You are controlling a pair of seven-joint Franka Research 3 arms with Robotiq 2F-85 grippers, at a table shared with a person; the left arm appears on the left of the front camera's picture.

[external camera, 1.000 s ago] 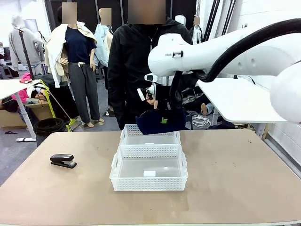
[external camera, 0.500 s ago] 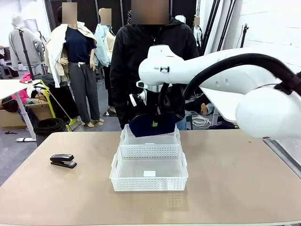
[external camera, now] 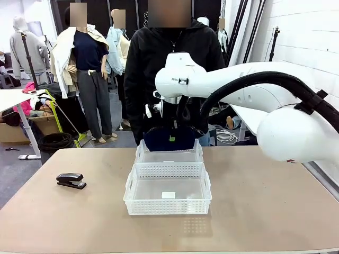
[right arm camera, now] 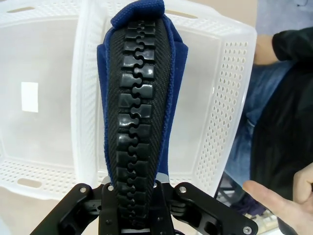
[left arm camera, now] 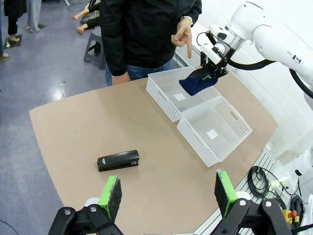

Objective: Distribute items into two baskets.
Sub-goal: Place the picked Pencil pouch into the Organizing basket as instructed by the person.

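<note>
While aloft, pouch over far basket

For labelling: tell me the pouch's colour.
The pouch is navy blue with a black zip; right wrist view best.

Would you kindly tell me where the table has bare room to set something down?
Bare: the table right of the baskets to its edge; the strip between stapler and baskets. Crowded: the far middle, where the right gripper holds the pouch over the farther basket.

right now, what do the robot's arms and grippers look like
The right arm is glossy white with rounded joints and a thick black cable running along it. The left gripper is black with green pads; the right gripper is black too.
</note>
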